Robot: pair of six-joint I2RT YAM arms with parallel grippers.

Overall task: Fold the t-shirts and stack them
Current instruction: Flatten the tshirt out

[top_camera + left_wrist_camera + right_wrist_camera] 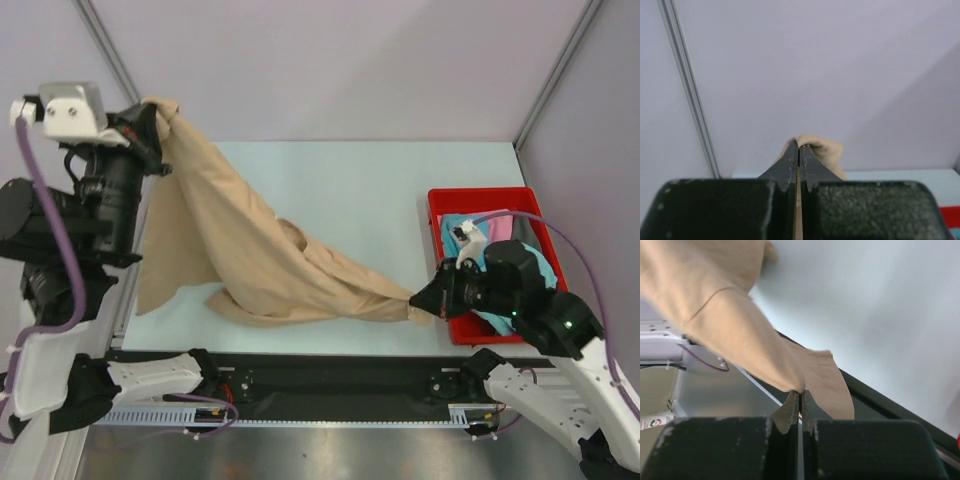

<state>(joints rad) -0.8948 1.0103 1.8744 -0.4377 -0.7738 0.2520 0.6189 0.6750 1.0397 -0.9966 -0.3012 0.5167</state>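
A tan t-shirt [240,250] hangs stretched between my two grippers, unfolded, its lower part trailing on the pale table [360,190]. My left gripper [152,122] is shut on one corner, held high at the far left; the cloth shows past its tips in the left wrist view [822,150]. My right gripper [428,297] is shut on the opposite corner well above the table near its front edge, with the cloth [740,325] running up and left from its tips [800,396]. Teal and pink t-shirts [472,228] lie in the red bin, mostly hidden by my right arm.
The red plastic bin [480,196] stands at the right of the table. A black rail [330,380] runs along the front edge. Metal frame posts [110,50] rise at the back corners.
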